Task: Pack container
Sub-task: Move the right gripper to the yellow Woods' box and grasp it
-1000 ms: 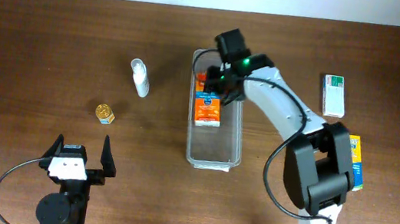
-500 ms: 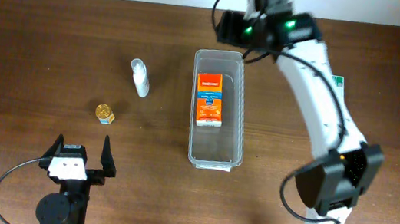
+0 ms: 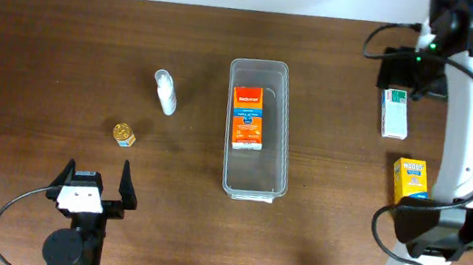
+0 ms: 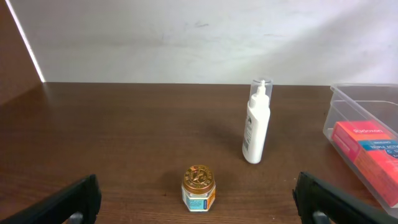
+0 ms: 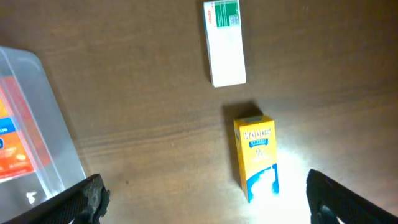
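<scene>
The clear plastic container (image 3: 282, 161) stands mid-table with an orange box (image 3: 248, 117) lying in its far half. It also shows at the left of the right wrist view (image 5: 46, 134) and at the right of the left wrist view (image 4: 348, 102). My right gripper (image 3: 402, 72) is open and empty, high over the far right of the table, near a white-and-green box (image 3: 395, 112). My left gripper (image 3: 92, 189) is open and empty at the front left, facing a gold-lidded jar (image 4: 199, 188).
A white bottle (image 3: 165, 92) lies left of the container; it shows upright in the left wrist view (image 4: 257, 124). The jar (image 3: 124, 133) sits in front of it. A yellow box (image 3: 411, 180) lies at the right, below the white-and-green box (image 5: 224, 42).
My right gripper left the orange box in the container, lifted out and swung right to the far right corner. The left arm has not moved.
</scene>
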You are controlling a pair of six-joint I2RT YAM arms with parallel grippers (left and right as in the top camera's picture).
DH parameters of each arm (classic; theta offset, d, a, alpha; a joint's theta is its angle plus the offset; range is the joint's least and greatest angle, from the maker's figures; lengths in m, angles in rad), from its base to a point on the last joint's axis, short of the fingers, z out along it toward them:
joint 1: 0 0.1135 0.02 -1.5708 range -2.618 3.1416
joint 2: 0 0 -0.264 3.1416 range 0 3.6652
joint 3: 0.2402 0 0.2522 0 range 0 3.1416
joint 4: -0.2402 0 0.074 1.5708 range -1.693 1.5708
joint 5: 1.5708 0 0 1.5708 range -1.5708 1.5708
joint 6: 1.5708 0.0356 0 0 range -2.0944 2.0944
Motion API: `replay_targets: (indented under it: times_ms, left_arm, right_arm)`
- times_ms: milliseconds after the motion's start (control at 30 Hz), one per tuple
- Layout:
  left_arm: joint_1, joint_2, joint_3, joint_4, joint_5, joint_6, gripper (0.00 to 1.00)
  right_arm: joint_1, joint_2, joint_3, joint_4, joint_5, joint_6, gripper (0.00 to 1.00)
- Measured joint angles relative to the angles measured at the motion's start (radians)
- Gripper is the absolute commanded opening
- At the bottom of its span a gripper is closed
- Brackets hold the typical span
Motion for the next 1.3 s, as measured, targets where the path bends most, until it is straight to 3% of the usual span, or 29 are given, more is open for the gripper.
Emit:
replay_targets:
  times_ms: [200,400,700,1033,1300]
  left_arm:
    - [0.000,0.000,0.000,0.000,0.000,0.000,1.00]
    - [0.000,0.000,0.000,0.000,0.000,0.000,1.00]
    - [0.000,0.000,0.000,0.000,0.000,0.000,1.00]
    - [0.000,0.000,0.000,0.000,0.000,0.000,0.99]
    - [0.000,0.000,0.000,0.000,0.000,0.000,1.00]
  right_arm:
    - [-0.019,-0.040,-0.147,0.001,-0.065,-0.042,0.97]
    - [-0.032,-0.223,-0.530,-0.001,-0.041,-0.069,1.00]
    - [-0.222,-0.302,-0.863,0.031,0.000,-0.135,0.98]
    - [-0.369,-0.299,-0.963,0.357,0.008,-0.173,0.98]
    - [-0.411,-0.299,-1.098,0.559,-0.047,-0.336,0.98]
